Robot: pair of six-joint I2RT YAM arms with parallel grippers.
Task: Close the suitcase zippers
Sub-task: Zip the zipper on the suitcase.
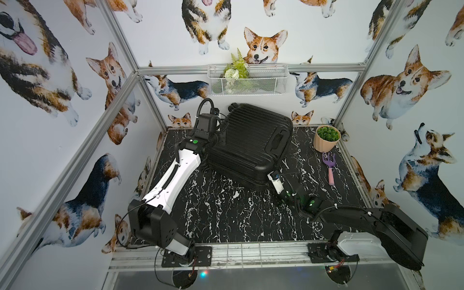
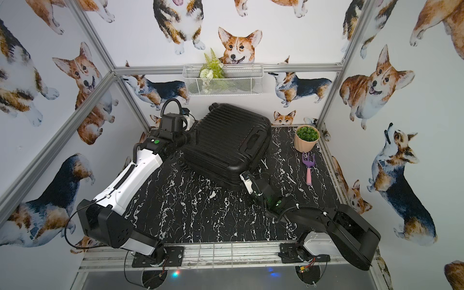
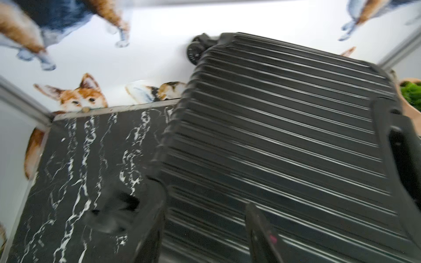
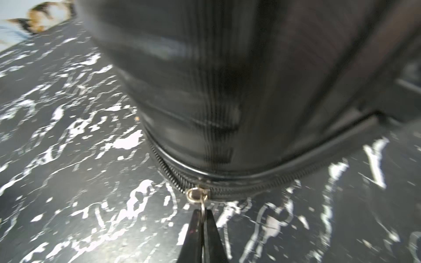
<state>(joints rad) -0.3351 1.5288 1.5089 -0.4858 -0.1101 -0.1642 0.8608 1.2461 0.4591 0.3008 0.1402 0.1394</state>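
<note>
Two arms meet at the suitcase [image 1: 251, 143], which lies flat with its halves together on the black marbled table [image 1: 213, 213]. It sits in the upper middle of both top views, its far end near the back wall. Its ribbed shell faces up, with a moulded handle [image 1: 276, 143] along its right side. A wheel [image 3: 194, 51] shows at one corner, in the upper middle of the left wrist view.

The right gripper [image 4: 202, 214] is at the bottom centre of the right wrist view, its fingers pressed together on the small metal pull [image 4: 202, 205]. The pull hangs from a slider [image 4: 197, 195] on the zip [image 4: 250, 185], which curves along the suitcase's lower rim just above the table. In both top views this gripper is at the suitcase's near right corner, a little right of the frame's centre.

The left gripper [image 3: 203, 202] shows at the bottom of the left wrist view with its fingers [image 3: 150, 227] spread apart. One finger is over the ribs and the other at the shell's left edge; blur hides whether they touch. In both top views its wrist is at the suitcase's left side, and the fingers are hidden.

A peach pot [image 1: 327, 140] of green leaves stands right of the suitcase, well apart. A purple-and-pink rake [image 1: 330, 167] lies just below it in the frame. A white wire basket [image 1: 248, 79] hangs on the wall above.
</note>
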